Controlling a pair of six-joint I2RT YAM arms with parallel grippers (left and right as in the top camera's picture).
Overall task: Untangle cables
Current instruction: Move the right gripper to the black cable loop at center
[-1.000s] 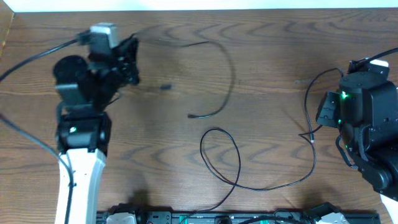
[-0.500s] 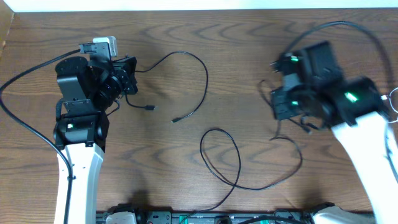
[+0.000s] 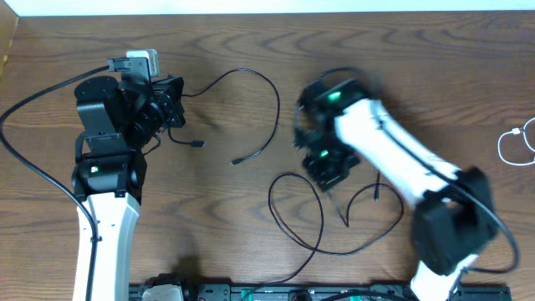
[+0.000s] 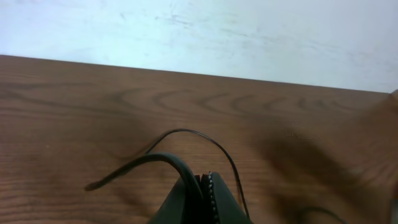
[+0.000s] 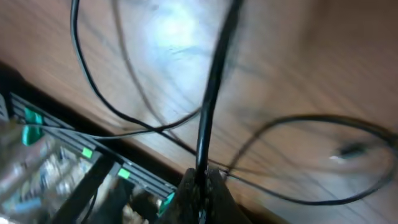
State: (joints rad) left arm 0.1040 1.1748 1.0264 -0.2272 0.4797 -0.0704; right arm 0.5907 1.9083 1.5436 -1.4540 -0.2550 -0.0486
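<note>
Two black cables lie on the wooden table. One cable [image 3: 274, 100] arcs from my left gripper [image 3: 177, 99] across the upper middle and ends in a small plug [image 3: 236, 161]. In the left wrist view, the left gripper [image 4: 204, 184] is shut on this cable [image 4: 155, 159]. The other black cable [image 3: 297, 219] makes a loop at centre and sweeps right. My right gripper [image 3: 328, 177] hangs over it, blurred. The right wrist view shows the right gripper [image 5: 202, 179] shut on that cable [image 5: 214, 81]. A white cord [image 3: 517, 144] lies at the far right.
A black rail with green lights [image 3: 276, 293] runs along the table's front edge, also in the right wrist view as the rail [image 5: 93, 155]. A pale wall borders the far edge [image 4: 199, 31]. A thick black arm wire [image 3: 33, 84] trails off left.
My right arm has swung from the far right to the table's centre, dragging its cable leftward. The left arm shifted slightly early on, pulling its cable's arc left, then held still.
</note>
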